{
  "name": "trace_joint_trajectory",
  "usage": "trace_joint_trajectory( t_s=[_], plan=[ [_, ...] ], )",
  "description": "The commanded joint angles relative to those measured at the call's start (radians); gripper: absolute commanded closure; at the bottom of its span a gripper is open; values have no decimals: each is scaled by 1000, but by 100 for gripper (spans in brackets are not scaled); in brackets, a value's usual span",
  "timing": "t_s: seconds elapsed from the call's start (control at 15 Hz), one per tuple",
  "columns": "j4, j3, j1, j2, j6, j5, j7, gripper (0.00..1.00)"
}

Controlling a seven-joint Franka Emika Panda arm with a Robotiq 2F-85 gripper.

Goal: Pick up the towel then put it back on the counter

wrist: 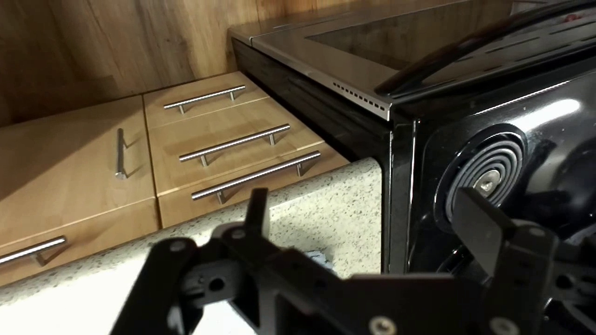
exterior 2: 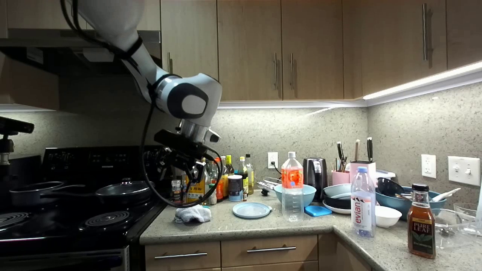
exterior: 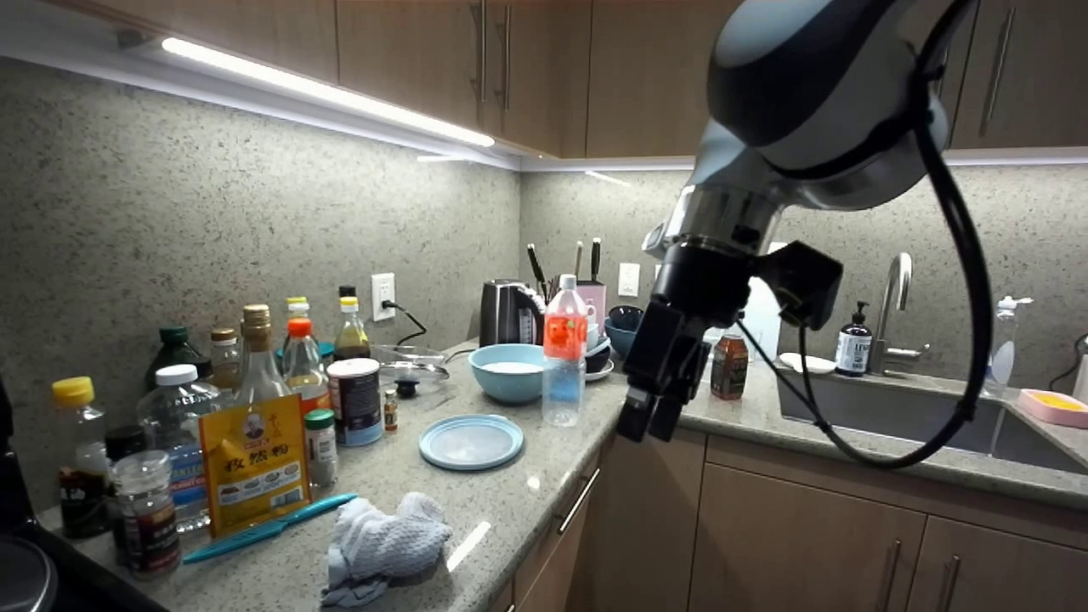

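The towel (exterior: 387, 544) is light grey-blue and lies crumpled on the speckled counter (exterior: 484, 548). In an exterior view it lies near the counter's front edge, beside the stove (exterior 2: 193, 213). Only a small bit of the towel (wrist: 320, 258) shows in the wrist view; my gripper's body hides the rest. My gripper (wrist: 368, 209) is open, its two fingers wide apart with nothing between them. In both exterior views my gripper (exterior: 650, 416) hangs in the air above counter height, apart from the towel. It is dark and partly behind cables in an exterior view (exterior 2: 180, 171).
A teal knife (exterior: 270, 529), a yellow packet (exterior: 255, 463) and several bottles stand or lie behind the towel. A blue lid (exterior: 472, 442), a blue bowl (exterior: 508, 374) and a tall plastic bottle (exterior: 563, 357) are farther along. A black stove (exterior 2: 107, 218) with pans adjoins the counter.
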Motion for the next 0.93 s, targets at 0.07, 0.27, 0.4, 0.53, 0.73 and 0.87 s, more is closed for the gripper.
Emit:
trace_joint_trajectory(
  t_s=[0.07,0.27,0.4,0.53,0.73,0.87],
  plan=[
    [165,72,-22,224,-51,111,-122,0],
    [295,130,-49,363,-112,142,-143,0],
    [363,154,-54,425,-122,101,-81,0],
    [315,171,-66,392,-86,103,-94,0],
    [358,179,-71,436,-93,101,-93,0],
    [346,190,-69,437,-29,106,-97,0]
  ],
)
